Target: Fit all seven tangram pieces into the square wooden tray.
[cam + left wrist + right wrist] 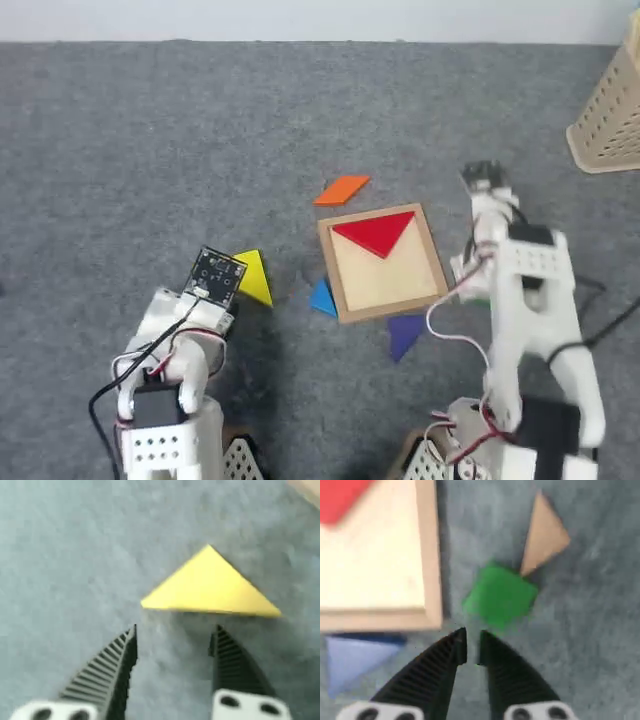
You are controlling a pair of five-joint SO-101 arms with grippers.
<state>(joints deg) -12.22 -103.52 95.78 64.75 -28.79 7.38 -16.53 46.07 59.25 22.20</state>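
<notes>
The square wooden tray [345,300] lies mid-table with a red triangle [375,233] in its far corner. Outside it are an orange parallelogram [342,189], a small blue triangle [322,297] and a purple triangle [404,333]. A yellow triangle [212,585] lies flat just ahead of my left gripper [175,630], which is open and holds nothing. My right gripper [472,637] hovers by the tray's right side [431,555], fingers almost together and empty. Just beyond its tips lie a green square [500,596] and a tan triangle [544,535].
A beige slatted basket [610,110] stands at the far right edge. Grey carpet-like cloth covers the table. The right arm's body [530,290] hangs over the area right of the tray. The purple triangle [355,655] lies close to the tray's near edge.
</notes>
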